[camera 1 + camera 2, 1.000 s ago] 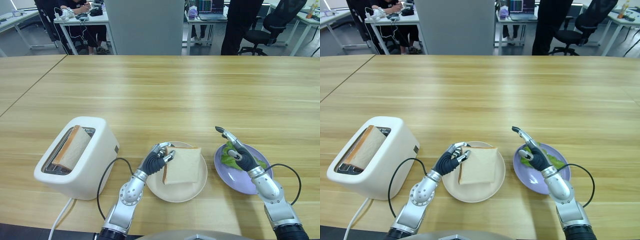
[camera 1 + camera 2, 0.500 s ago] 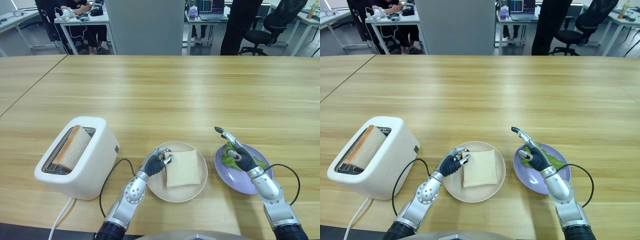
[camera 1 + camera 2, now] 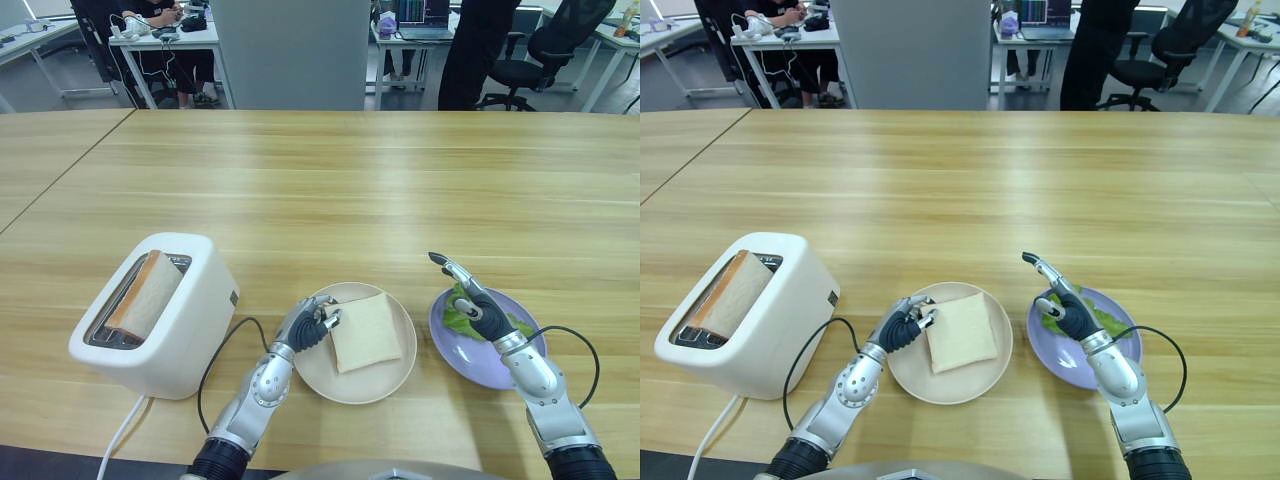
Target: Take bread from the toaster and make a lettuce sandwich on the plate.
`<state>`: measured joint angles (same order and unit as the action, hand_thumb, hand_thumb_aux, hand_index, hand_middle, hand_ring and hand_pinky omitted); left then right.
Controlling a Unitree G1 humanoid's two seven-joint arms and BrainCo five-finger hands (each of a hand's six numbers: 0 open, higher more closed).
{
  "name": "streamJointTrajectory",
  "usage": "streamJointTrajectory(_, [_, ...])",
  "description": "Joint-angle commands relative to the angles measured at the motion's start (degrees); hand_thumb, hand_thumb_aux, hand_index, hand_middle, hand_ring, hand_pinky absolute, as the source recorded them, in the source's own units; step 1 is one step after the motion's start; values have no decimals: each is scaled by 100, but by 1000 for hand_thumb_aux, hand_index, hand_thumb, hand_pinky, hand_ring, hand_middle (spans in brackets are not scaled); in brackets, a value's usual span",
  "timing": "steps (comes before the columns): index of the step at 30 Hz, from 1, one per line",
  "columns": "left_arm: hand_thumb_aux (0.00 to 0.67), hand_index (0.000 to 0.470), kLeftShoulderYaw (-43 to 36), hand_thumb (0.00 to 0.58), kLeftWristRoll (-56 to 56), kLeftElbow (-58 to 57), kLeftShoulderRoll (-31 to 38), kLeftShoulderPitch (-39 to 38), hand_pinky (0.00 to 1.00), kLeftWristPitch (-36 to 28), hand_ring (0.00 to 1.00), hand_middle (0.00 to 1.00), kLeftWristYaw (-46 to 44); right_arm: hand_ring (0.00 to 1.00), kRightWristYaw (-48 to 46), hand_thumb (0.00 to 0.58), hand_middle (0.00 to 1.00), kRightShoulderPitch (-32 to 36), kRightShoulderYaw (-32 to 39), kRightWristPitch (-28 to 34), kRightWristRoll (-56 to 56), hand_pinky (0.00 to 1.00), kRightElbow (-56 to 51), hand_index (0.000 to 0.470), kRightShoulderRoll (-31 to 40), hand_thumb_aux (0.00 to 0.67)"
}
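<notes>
A white toaster [image 3: 190, 315] stands at the left with one bread slice [image 3: 146, 293] upright in its slot. A second bread slice [image 3: 366, 331] lies flat on the cream plate [image 3: 355, 385] in front of me. My left hand [image 3: 308, 326] rests at that plate's left rim, its fingers curled with the tips pinching the slice's left edge. To the right, a purple plate [image 3: 470, 362] holds green lettuce [image 3: 460, 316]. My right hand [image 3: 472, 302] hovers over the lettuce with its fingers stretched out, holding nothing.
The toaster's cord [image 3: 120, 440] runs off the front edge of the wooden table [image 3: 330, 190]. Cables loop from both wrists over the tabletop. Desks, chairs and people are in the room beyond the far edge.
The bread slice went from tilted in my left hand to lying flat on the cream plate, then turned slightly. My left hand drew back toward the plate's rim. The right hand barely moved.
</notes>
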<state>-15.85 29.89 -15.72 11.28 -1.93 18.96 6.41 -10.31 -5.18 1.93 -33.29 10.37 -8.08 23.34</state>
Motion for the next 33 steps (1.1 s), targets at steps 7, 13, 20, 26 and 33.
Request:
streamJointTrajectory(7, [0,0,-159,0,546,508,134,-105,1000,-495,1000,1000,159,0,-23,0,0,-1,2,-31,11,0,-86,0,-4,0])
streamJointTrajectory(13, [0,0,-166,0,1290,1254,306,-313,1000,-1199,1000,1000,290,0,-29,0,0,121,19,-58,87,0,-249,0,42,0])
streamJointTrajectory(20, [0,0,-61,0,1647,2813,212,-842,510,-1793,510,510,237,0,612,0,0,521,-136,-750,1430,0,-357,0,786,0])
streamJointTrajectory(26, [0,0,325,0,769,3607,-132,-1414,94,-1362,94,94,548,0,2343,0,0,1568,270,-1400,3398,0,-1978,0,1988,0])
streamJointTrajectory(33, [0,0,712,0,885,3814,-135,-1780,0,-1186,0,0,927,0,5151,0,0,2471,1887,-1371,5649,0,-3747,0,2839,0])
